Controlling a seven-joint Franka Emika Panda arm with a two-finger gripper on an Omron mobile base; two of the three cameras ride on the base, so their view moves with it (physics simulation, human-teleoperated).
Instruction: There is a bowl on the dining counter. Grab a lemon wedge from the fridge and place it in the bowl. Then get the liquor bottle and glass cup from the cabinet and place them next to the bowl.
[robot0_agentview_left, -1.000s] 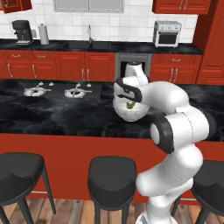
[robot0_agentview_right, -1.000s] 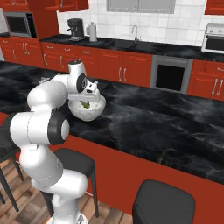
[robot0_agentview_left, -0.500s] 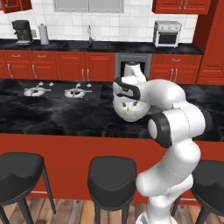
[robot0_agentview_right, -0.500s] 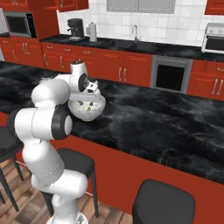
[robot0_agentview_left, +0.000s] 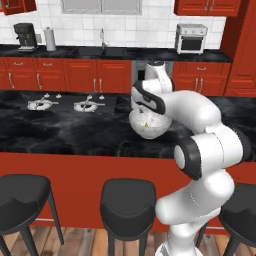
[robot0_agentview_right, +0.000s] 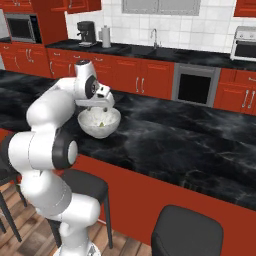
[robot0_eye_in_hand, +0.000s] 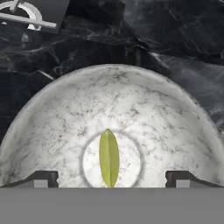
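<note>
Hovering over the bowl, your gripper stands wide open, holding nothing; lemon wedge lies inside, on the white bottom. No readable writing anywhere.

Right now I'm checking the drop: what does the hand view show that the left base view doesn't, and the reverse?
Hand view alone: the lemon wedge lying on the flat bottom of the bowl, between the open hand tips, untouched. Left base view alone: the black stools, the red front of the dining counter, the sink wall behind. Both: the bowl, the wedge inside, the marble top, a burner.
</note>
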